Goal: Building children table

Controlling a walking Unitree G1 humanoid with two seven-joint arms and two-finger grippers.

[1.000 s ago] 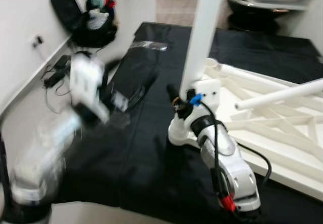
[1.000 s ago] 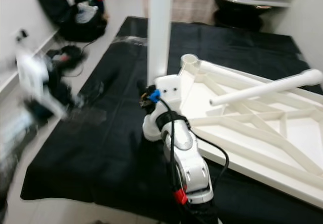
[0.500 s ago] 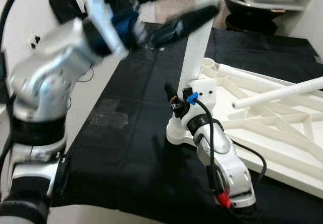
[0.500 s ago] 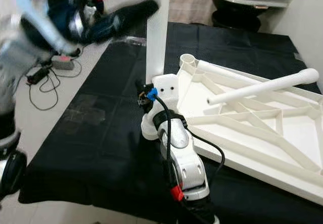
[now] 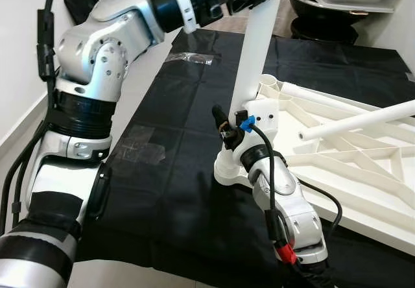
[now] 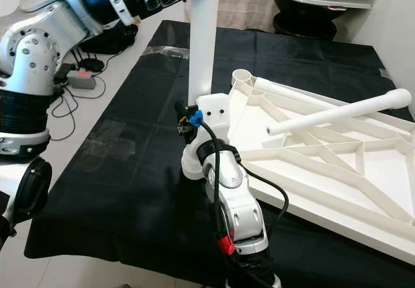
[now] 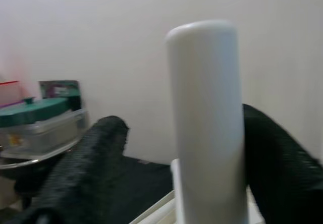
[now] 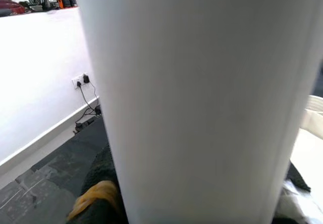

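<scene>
An upright white table leg (image 6: 203,41) is standing at the near corner of an upturned white tabletop (image 6: 363,171), and it is blocking the middle of the scene. The left gripper (image 7: 176,153) is straddling the leg near its top, one black finger (image 7: 83,168) on each side. The right gripper (image 6: 188,122) is gripping the leg low down, its arm filling the room in front. Left of the leg, a black mat (image 6: 123,171) is lying flat and bare, leaving open passage. Right of the leg, a second leg (image 6: 340,111) is slanting across above the tabletop's ribs, barring a low reach there.
</scene>
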